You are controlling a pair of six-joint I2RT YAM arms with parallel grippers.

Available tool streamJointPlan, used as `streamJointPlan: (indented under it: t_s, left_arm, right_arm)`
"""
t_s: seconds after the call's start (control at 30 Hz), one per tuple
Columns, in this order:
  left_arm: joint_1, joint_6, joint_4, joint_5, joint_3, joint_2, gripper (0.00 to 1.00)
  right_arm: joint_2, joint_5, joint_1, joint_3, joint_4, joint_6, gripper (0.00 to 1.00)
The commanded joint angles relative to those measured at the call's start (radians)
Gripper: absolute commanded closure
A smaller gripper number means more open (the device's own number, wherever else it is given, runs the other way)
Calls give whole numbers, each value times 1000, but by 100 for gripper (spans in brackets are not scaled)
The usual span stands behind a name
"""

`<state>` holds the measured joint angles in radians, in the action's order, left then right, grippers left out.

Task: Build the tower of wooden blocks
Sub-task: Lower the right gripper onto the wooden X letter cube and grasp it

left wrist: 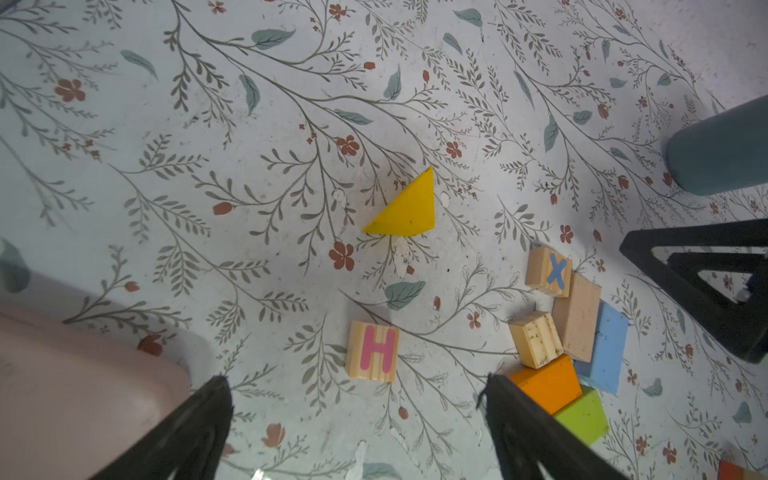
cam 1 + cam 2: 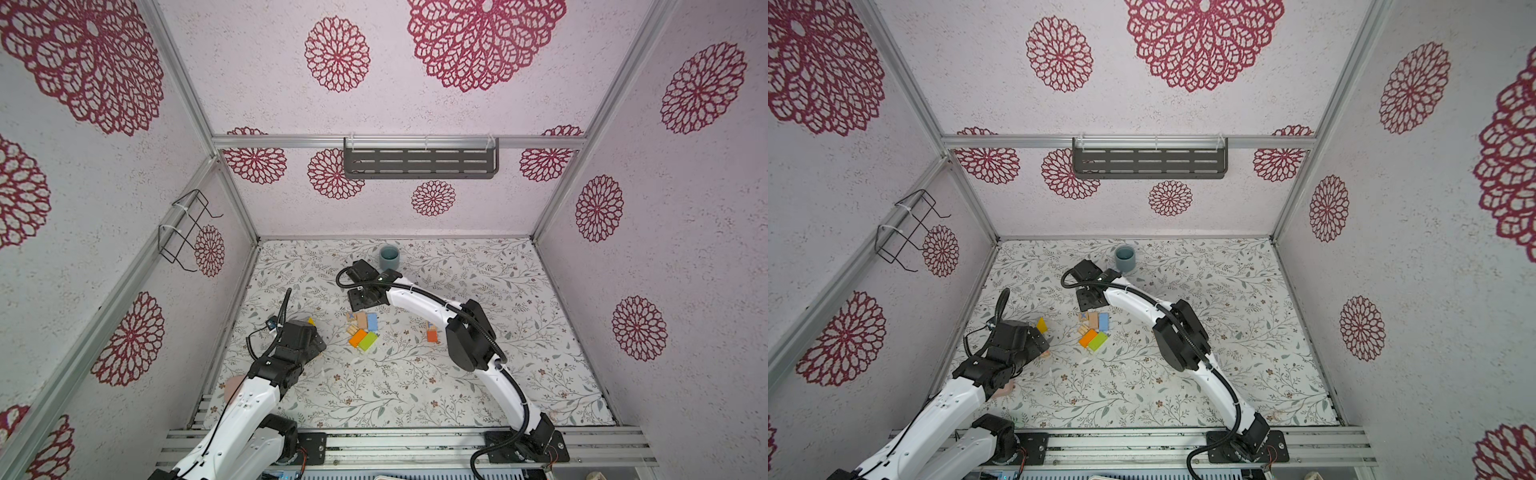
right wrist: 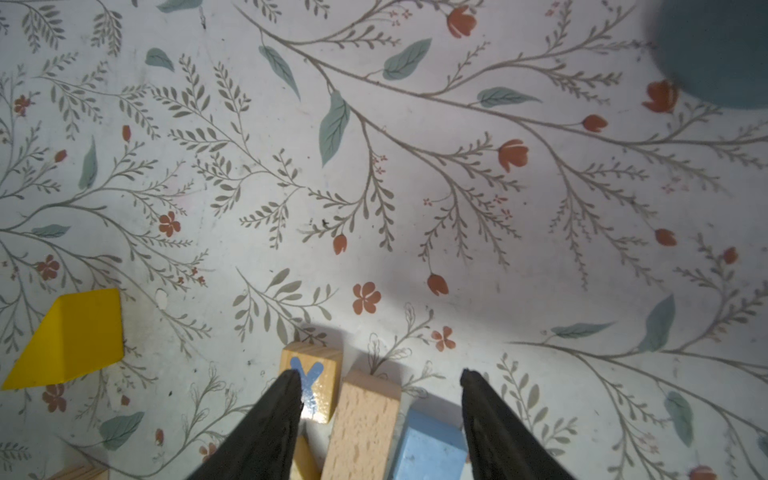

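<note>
Pale speckled walls with large crimson flower medallions enclose a booth framed by silver metal rails. A dark slotted shelf hangs on the back wall, a black wire rack on the left. The tabletop has a leafy floral print.

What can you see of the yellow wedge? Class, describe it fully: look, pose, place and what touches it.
The yellow wedge is a triangular block, painted plain yellow with a few dark specks, seemingly wood. It lies by itself on the floral table cover, a triangular face showing in the left wrist view. It touches no other block: the H cube sits apart from it. Nothing grips it.
</note>
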<state>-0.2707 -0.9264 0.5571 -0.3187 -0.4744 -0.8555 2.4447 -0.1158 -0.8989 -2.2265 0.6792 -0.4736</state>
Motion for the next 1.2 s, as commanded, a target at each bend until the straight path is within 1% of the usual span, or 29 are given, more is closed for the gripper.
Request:
streamJointPlan:
  t_s: [0.0, 0.33, 0.6, 0.73, 0.87, 1.17]
  left_arm:
    - [19, 5, -24, 8, 24, 29, 2]
    - [39, 16, -29, 54, 45, 77, 2]
    - [50, 26, -36, 76, 48, 79, 2]
    - [54, 24, -40, 81, 50, 77, 2]
    - [54, 23, -38, 81, 51, 78, 2]
    - [56, 22, -34, 81, 50, 78, 2]
  right_arm:
    - [19, 0, -19, -64, 20, -31, 36]
    - [61, -5, -49, -110, 58, -40, 35]
    - [84, -3, -61, -120, 63, -49, 38]
    - [120, 7, -63, -163, 85, -55, 38]
    - [136, 18, -66, -170, 78, -59, 40]
    - [149, -5, -72, -170, 105, -62, 44]
